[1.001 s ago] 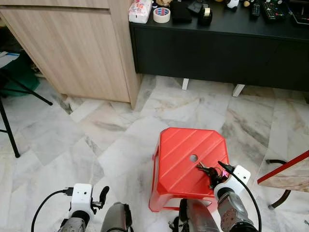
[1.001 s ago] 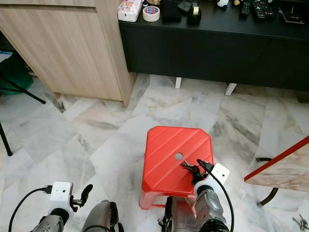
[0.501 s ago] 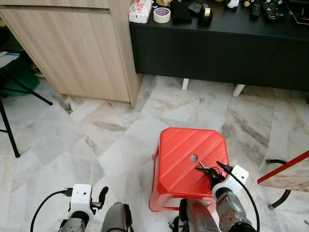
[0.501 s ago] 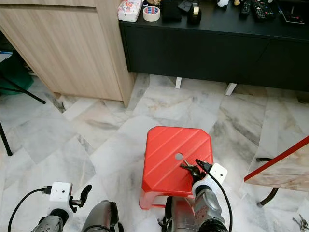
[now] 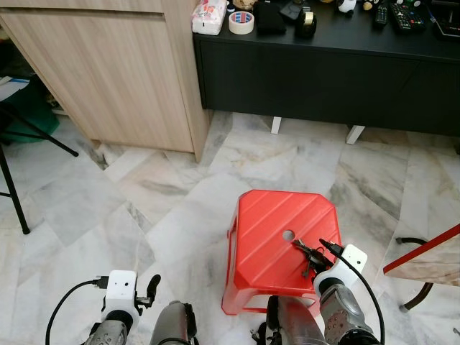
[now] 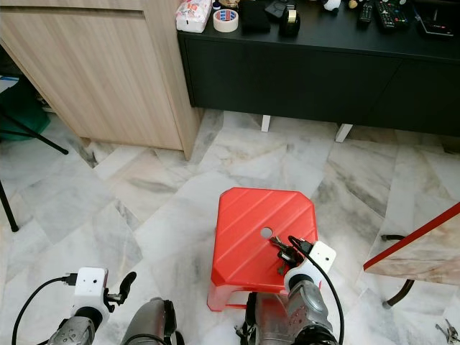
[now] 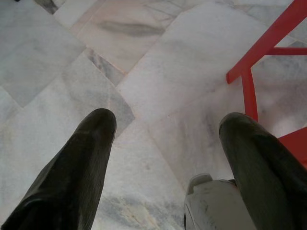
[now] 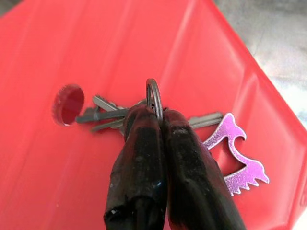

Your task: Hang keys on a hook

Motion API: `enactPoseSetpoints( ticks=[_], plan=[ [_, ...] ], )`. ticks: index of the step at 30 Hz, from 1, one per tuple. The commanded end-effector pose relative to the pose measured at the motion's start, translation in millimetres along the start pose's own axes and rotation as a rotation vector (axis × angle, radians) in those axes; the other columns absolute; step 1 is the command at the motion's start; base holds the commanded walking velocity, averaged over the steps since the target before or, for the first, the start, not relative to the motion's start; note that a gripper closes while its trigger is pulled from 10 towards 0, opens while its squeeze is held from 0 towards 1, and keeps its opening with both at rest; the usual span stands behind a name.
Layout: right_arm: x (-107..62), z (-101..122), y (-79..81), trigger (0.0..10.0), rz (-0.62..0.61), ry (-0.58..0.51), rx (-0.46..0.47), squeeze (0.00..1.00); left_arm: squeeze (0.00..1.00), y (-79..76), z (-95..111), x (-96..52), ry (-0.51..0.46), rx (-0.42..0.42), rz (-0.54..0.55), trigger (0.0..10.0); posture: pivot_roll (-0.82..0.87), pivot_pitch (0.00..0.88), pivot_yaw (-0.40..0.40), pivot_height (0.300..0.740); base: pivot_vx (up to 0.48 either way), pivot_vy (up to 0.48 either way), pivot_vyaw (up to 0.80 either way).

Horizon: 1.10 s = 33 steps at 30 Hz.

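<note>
A bunch of keys (image 8: 103,112) on a metal ring (image 8: 153,96), with a purple winged charm (image 8: 240,167), is at the near right part of a red plastic stool (image 5: 269,223), beside its round centre hole (image 5: 288,235). My right gripper (image 8: 154,116) is shut on the ring, and the key blades and charm trail against the stool top. In the left eye view, the right gripper (image 5: 315,253) sits over the stool's near right corner. My left gripper (image 7: 163,124) hangs open low at the left, above the marble floor, beside a stool leg (image 7: 249,93).
A black low cabinet (image 5: 323,72) stands at the back, carrying a tape roll (image 5: 241,21), a tissue packet (image 5: 209,17) and remotes. A wooden cabinet (image 5: 108,72) is at the back left, with black stand legs (image 5: 14,194) further left. A red-edged table (image 5: 424,251) is at the right.
My right gripper has shifted slightly left over the stool with the key ring in it, and the keys lie on the stool top below it. The left arm has barely moved.
</note>
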State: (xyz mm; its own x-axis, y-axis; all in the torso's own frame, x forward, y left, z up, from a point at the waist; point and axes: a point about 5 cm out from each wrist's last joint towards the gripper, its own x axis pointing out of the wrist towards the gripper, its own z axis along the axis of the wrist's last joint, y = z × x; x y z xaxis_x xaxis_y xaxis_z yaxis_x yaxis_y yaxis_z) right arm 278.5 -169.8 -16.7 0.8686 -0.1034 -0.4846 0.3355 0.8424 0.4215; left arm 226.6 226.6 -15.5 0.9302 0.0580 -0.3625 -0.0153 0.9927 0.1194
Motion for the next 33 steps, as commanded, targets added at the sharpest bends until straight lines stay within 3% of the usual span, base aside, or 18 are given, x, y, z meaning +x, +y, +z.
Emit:
enactPoseSetpoints(
  ticks=[1, 2, 4, 5, 9, 12, 14, 17, 19, 26, 33],
  plan=[
    [-0.4, 0.8, 1.9, 0.0, 0.011, -0.017, -0.008, 0.00, 0.00, -0.4, -10.9, -3.3, 0.057, 0.017, -0.004, 10.0, 0.07, 0.195, -0.030, 0.641, 0.000, 0.000, 0.00],
    [0.2, 2.6, 4.0, 2.9, 0.022, -0.025, -0.015, 0.00, 0.00, -1.2, -9.5, -1.0, 0.057, 0.015, -0.002, 10.0, 0.06, 0.186, -0.032, 0.641, 0.000, 0.000, 0.00],
    [0.3, 3.1, 4.7, 2.9, 0.028, -0.028, -0.019, 0.00, 0.00, -1.3, -9.1, -0.5, 0.057, 0.014, -0.002, 10.0, 0.06, 0.186, -0.032, 0.641, 0.000, 0.000, 0.00],
    [0.3, 5.4, 7.0, 10.0, 0.043, -0.046, -0.057, 0.00, 0.00, -2.4, -7.6, 2.3, 0.059, 0.012, 0.000, 10.0, 0.06, 0.168, -0.037, 0.641, 0.000, 0.000, 0.00],
    [0.7, 11.3, 12.0, 10.0, 0.073, -0.089, -0.123, 0.00, 0.00, -3.6, -6.6, 6.7, 0.069, 0.007, 0.006, 10.0, 0.05, 0.142, -0.043, 0.641, 0.000, 0.000, 0.00],
    [-2.8, 23.9, 18.8, 10.0, 0.106, -0.209, -0.221, 0.00, 0.00, -2.6, -11.9, 7.2, 0.103, -0.007, 0.025, 10.0, 0.04, 0.107, -0.046, 0.641, 0.000, 0.000, 0.00],
    [-5.0, 28.5, 20.4, 10.0, 0.113, -0.252, -0.239, 0.00, 0.00, -1.5, -15.7, 6.2, 0.124, -0.012, 0.035, 10.0, 0.04, 0.094, -0.044, 0.641, 0.000, 0.000, 0.00],
    [-9.0, 29.6, 19.3, 10.0, 0.116, -0.284, -0.252, 0.00, 0.00, -1.4, -21.2, 4.8, 0.155, -0.010, 0.037, 10.0, 0.02, 0.070, -0.044, 0.641, 0.000, 0.000, 0.00],
    [-17.7, 27.1, 16.6, 10.0, 0.141, -0.321, -0.321, 0.00, 0.00, -0.9, -26.5, 3.1, 0.188, -0.014, 0.038, 10.0, 0.02, 0.045, -0.041, 0.641, 0.000, 0.000, 0.00],
    [-36.4, 26.8, 14.8, 10.0, 0.146, -0.394, -0.373, 0.00, 0.00, -0.5, -40.1, -2.8, 0.267, -0.017, 0.059, 10.0, 0.00, 0.000, -0.035, 0.641, 0.000, 0.000, 0.00],
    [-47.7, 36.4, 13.7, 10.0, 0.111, -0.440, -0.362, 0.00, 0.00, -5.7, -50.6, -7.8, 0.327, -0.034, 0.072, 10.0, -0.01, 0.000, -0.047, 0.641, 0.000, 0.000, 0.00]
  ],
)
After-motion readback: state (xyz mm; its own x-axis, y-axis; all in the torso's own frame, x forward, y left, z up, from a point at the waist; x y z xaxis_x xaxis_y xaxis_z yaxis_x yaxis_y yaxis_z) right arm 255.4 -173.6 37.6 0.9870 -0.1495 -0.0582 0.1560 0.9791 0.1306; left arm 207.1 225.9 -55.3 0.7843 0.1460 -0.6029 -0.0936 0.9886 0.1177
